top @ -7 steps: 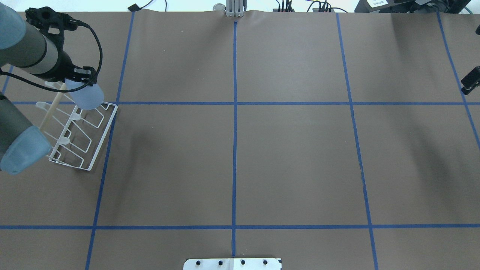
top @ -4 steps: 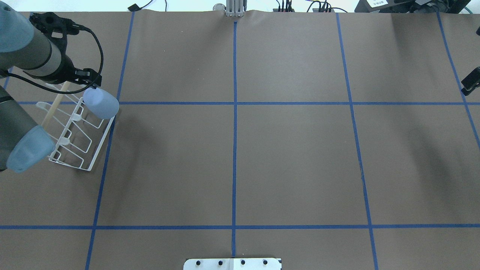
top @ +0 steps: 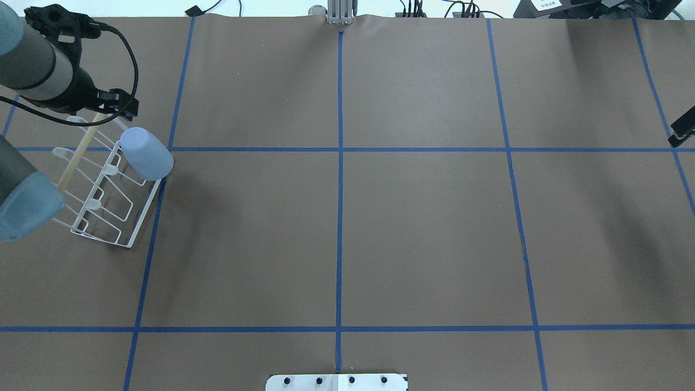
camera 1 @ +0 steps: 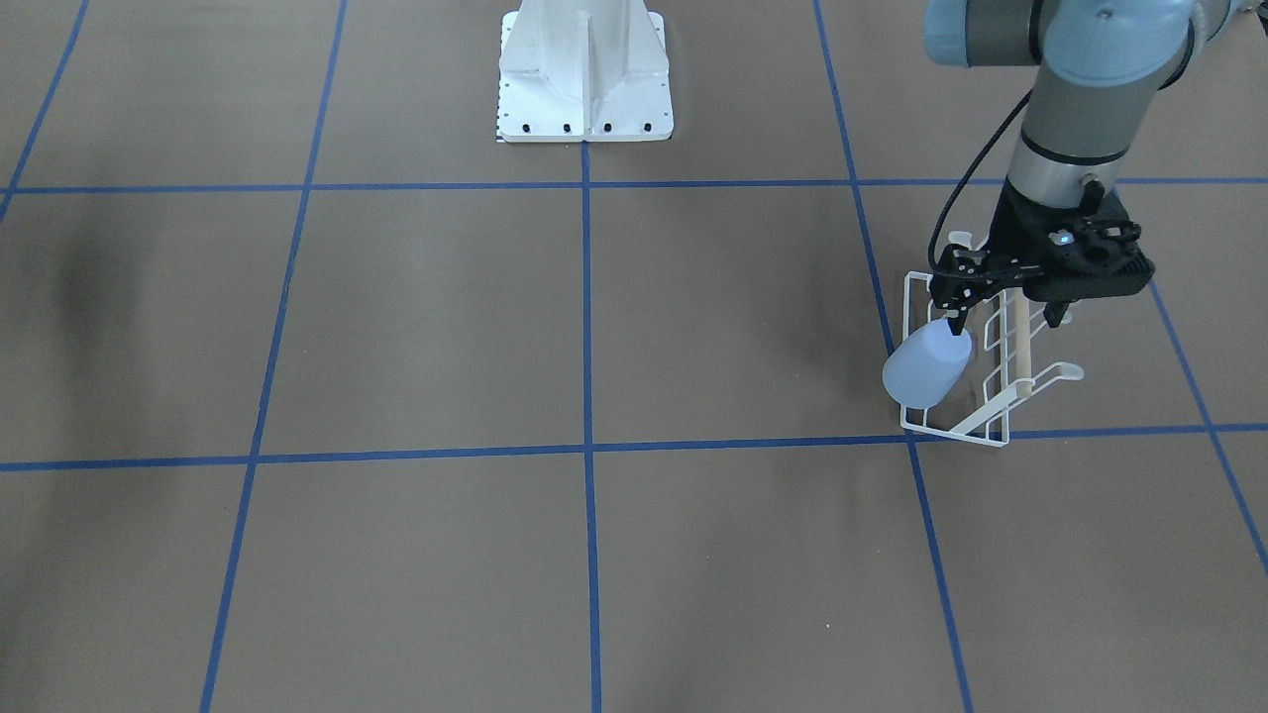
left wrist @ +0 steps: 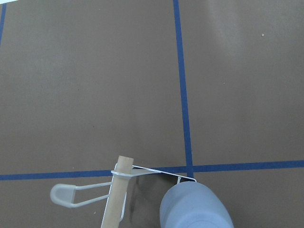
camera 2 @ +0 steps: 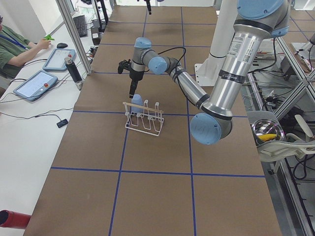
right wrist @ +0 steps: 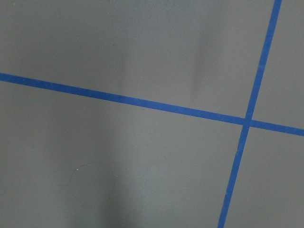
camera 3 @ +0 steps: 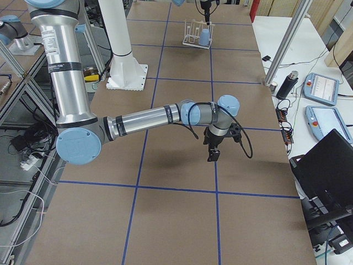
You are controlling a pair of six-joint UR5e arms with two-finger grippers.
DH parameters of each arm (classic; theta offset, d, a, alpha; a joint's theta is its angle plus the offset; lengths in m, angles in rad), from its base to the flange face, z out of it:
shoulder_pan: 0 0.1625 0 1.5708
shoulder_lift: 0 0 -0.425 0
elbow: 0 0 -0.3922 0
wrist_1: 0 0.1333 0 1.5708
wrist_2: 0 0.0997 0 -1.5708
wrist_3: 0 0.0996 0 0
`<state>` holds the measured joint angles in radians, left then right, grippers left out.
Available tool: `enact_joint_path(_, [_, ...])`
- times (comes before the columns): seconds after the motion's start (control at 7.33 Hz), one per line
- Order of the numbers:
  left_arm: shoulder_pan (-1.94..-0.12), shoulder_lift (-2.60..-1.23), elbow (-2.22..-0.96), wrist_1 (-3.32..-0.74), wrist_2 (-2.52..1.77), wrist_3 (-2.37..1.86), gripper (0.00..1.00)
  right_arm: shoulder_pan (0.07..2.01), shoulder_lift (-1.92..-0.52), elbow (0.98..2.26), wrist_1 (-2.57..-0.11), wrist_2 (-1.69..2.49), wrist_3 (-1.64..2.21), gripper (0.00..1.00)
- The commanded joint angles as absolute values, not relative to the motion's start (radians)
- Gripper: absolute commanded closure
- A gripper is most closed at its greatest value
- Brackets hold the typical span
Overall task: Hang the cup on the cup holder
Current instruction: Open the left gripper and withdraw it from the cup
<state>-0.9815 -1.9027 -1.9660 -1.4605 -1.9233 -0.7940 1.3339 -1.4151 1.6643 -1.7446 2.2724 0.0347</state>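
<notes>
The cup (top: 145, 155) had been held aloft in the left gripper (camera 1: 1006, 315) 1 second before, above the far corner of the cup holder (top: 93, 204). Half a second later it had been lowered onto the rack with the gripper still close against it. Now it was seen released: it was seated mouth-down over the prong at that far corner, on the side of the rack toward the table's (top: 347, 217) middle. Its narrower base was uppermost and leaned inward toward the wooden dowel (top: 79, 155). The left gripper's fingers were spread wide with nothing between them, and the wrist had been drawn up and back from where it was 0.5 seconds earlier. In the front-facing view 1 fingertip was placed just above the cup's base, and it could not be told whether the 2 were touching. The right gripper (camera 3: 214, 152) was held well apart over bare table at the opposite end, and it could not be told whether it was open or closed. From this the hanging itself was judged done, with only a clean retreat of the left arm left. Since the cup was carried tilted on 1 prong, it was judged that a brush from the departing finger could tip it off
</notes>
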Motion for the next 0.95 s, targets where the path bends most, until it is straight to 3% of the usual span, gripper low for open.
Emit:
enact_joint_path(0.0, [-1.153,-1.852,-1.967,-1.457,-2.081,-0.743,0.02,1.386,-1.42,1.667,-1.662,2.273,0.025,0.0])
enact_joint_path(0.27, [-1.317,-1.731,-1.936,-1.453,-2.192,-0.426,0.02,1.396,-1.437,1.666,-1.657,2.276,0.031,0.0])
enact_joint_path(0.82, [-1.533,-1.623,-1.765,-1.491,-2.364,-0.285,0.02,1.454,-1.506,1.657,-1.657,2.281,0.031,0.0])
